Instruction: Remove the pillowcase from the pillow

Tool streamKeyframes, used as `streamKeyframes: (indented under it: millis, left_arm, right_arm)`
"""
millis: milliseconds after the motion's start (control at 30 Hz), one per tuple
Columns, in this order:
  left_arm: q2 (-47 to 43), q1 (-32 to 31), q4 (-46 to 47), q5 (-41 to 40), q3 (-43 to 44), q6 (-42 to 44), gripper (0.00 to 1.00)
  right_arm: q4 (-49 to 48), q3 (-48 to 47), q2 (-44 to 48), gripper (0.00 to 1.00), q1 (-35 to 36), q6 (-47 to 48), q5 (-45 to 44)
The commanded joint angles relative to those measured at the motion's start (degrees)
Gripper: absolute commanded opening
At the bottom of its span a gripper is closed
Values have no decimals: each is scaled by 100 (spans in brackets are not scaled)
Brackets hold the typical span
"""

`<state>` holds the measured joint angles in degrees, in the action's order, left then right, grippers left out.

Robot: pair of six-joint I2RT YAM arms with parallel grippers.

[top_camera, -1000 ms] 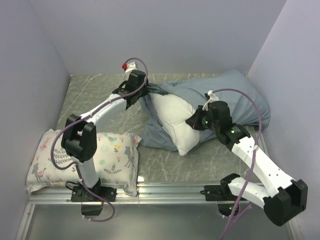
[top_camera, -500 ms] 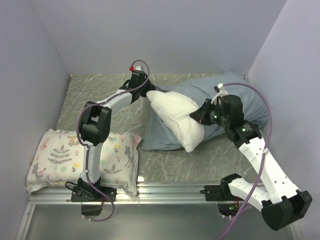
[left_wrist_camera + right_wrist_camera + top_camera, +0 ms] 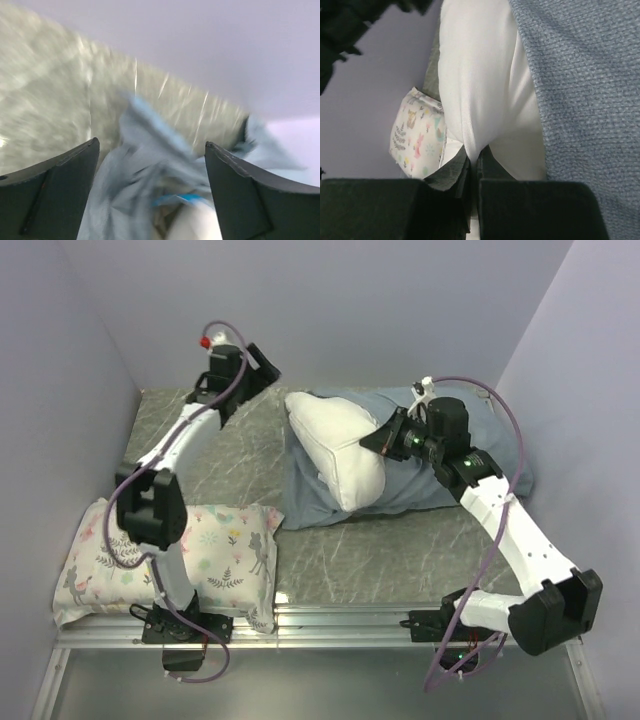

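Observation:
The plain white pillow (image 3: 335, 445) is held up over the blue-grey pillowcase (image 3: 425, 485) at the back right of the table, most of it outside the cover. My right gripper (image 3: 385, 438) is shut on a pinched fold of the pillow (image 3: 475, 75), with the pillowcase (image 3: 585, 100) beside it on the right. My left gripper (image 3: 262, 362) is raised near the back wall, left of the pillow, open and holding nothing. Its wrist view is blurred: the pillowcase (image 3: 125, 180) lies crumpled below the left gripper (image 3: 151, 143), between wide-apart fingers (image 3: 55, 195).
A white pillow printed with flowers and animals (image 3: 215, 550) lies at the near left beside the left arm's base, and shows as the printed pillow (image 3: 417, 135) in the right wrist view. Lilac walls (image 3: 60, 390) close three sides. A metal rail (image 3: 340, 625) runs along the front.
My left gripper opened, let go of the pillowcase and swung up and left toward the back wall. The right gripper drew the pillow back, and the pillowcase stayed bunched up by the pillow.

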<state>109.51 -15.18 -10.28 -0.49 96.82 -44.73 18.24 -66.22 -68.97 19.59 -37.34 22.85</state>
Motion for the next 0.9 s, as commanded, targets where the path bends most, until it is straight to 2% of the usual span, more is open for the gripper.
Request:
streamKeyframes:
  millis: [0,67,200,233,333,533,567,667,867]
  left_arm:
    - [-966,68,-210,-513,13,-1,93]
    - [-1309,50,-237,-330,-179,-9,99]
    - [-2299,-274,68,-100,-1022,-45,99]
    - [-2451,-553,140,-74,-1468,-27,99]
    - [-2864,-1169,368,-65,-2007,26,99]
    - [-3129,-1839,1019,67,-3000,-89,99]
    - [-3094,-1848,1281,119,-3019,-97,99]
    - [-2840,-1901,1118,392,-2844,-54,99]
    - [-2524,-1884,1046,-205,-2651,-71,99]
  right_arm:
    - [-1050,-646,-283,0,-79,-273,158]
    - [-1260,-787,-589,0,-87,-405,202]
    - [-1437,-1348,-1197,0,-87,-643,360]
    - [-1455,-1455,-1424,0,-61,-677,360]
    - [-1499,-1876,-1750,0,-9,-757,430]
    - [-1042,-2835,-2454,0,404,-564,246]
    - [-990,-2879,-2559,0,457,-564,211]
    - [-937,-2993,-2717,0,572,-537,167]
    - [-858,-3143,-2823,0,809,-467,272]
